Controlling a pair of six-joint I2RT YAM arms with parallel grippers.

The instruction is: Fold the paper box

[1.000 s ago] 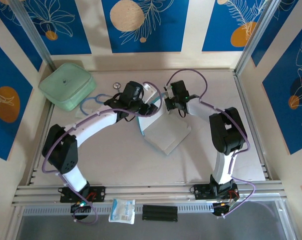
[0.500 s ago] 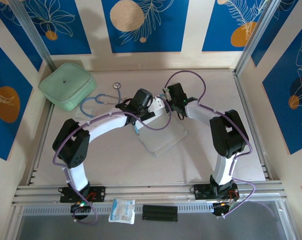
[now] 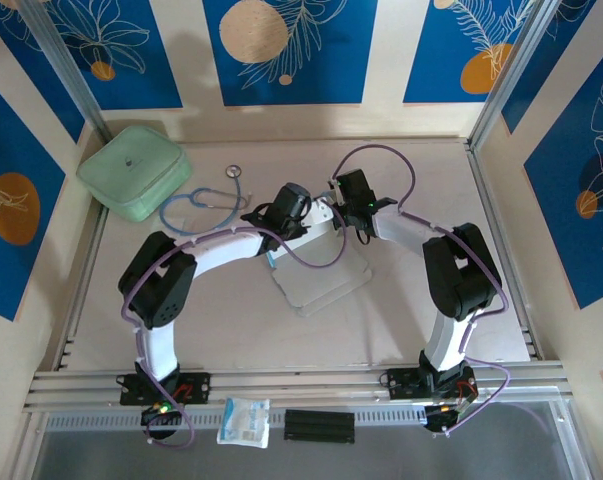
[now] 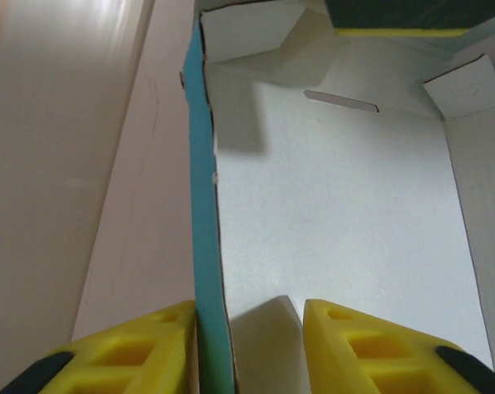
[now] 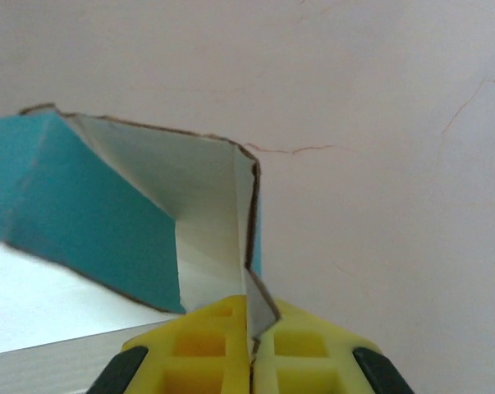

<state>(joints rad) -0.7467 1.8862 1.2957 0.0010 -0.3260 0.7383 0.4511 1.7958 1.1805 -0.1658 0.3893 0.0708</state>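
The paper box (image 3: 326,280) lies in the middle of the table (image 3: 221,320) in the overhead view, opened out with its white inner side up. Its far end is raised where both arms meet above it. The left gripper (image 3: 303,222) comes in from the left at that far end, and the right gripper (image 3: 337,207) sits just beside it on the right. In the left wrist view the left gripper (image 4: 251,324) stands with its yellow fingers (image 4: 140,353) apart at the bottom of the frame, straddling the upright blue side wall of the paper box (image 4: 337,205). The wall runs right along the left finger, while the right finger sits inside over the white floor with a gap between it and the wall. In the right wrist view the right gripper (image 5: 251,320) is closed, pinching the thin edge of a flap of the paper box (image 5: 83,213), blue outside and white inside, which rises toward the upper left. A pale green case (image 3: 134,172) rests at the upper left of the table, with a stethoscope (image 3: 203,200) just beside it.
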